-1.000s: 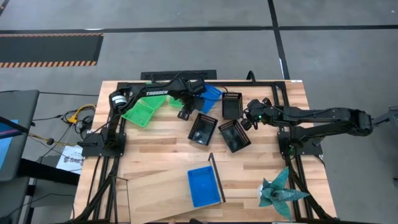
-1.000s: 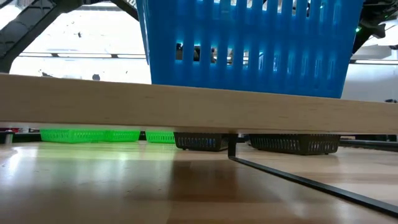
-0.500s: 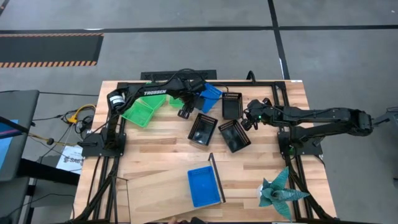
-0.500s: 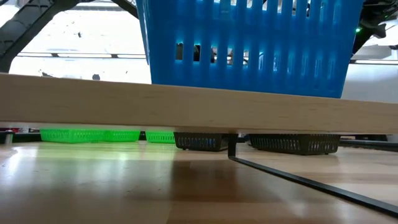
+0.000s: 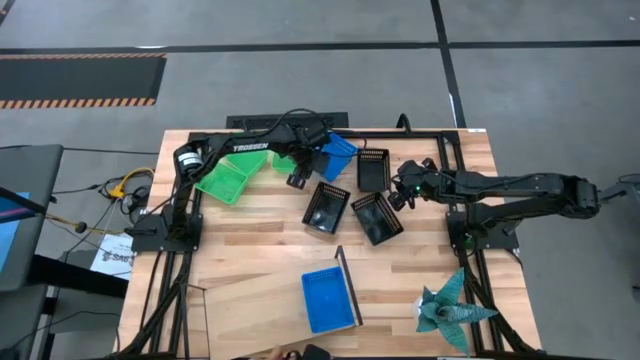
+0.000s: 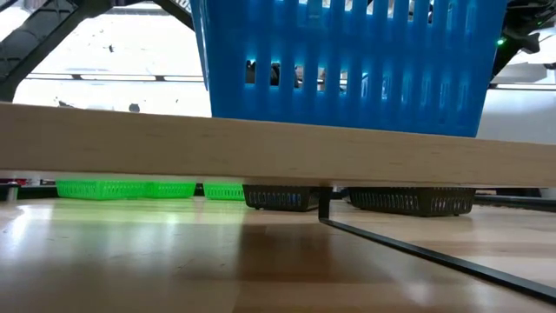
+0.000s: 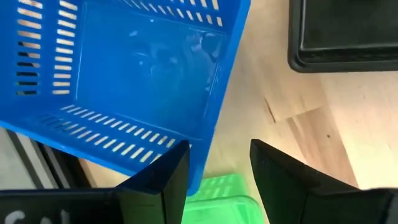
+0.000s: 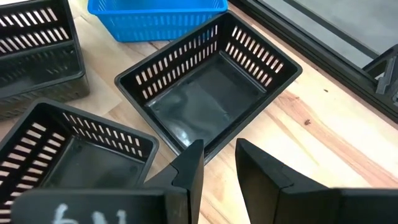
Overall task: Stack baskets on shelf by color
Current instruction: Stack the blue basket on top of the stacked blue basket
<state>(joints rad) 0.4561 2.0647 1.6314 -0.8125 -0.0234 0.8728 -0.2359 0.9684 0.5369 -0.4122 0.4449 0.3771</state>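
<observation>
A blue basket (image 5: 336,154) sits near the table's far edge, tilted, its lower corner over the green baskets (image 5: 228,178). My left gripper (image 5: 298,179) (image 7: 219,163) hovers open at that corner; the blue wall (image 7: 130,140) stands beside one finger, and I cannot tell whether they touch. Three black baskets (image 5: 372,168) (image 5: 326,207) (image 5: 377,217) rest on their bases mid-table. My right gripper (image 5: 398,192) (image 8: 219,163) is open, with a narrow gap, just short of the far black basket (image 8: 211,93). Another blue basket (image 5: 328,297) (image 6: 347,61) stands on the shelf (image 5: 260,300) (image 6: 261,143).
The shelf's thin black upright (image 5: 347,285) runs along the blue basket's right side. A teal spiky-leaved plant lies at the near right corner. Bare wood shows between the black baskets and the shelf, and at the table's left.
The left arm's forearm has crept slightly toward the far edge while its gripper stays by the blue basket. The baskets and the right arm stand as before.
</observation>
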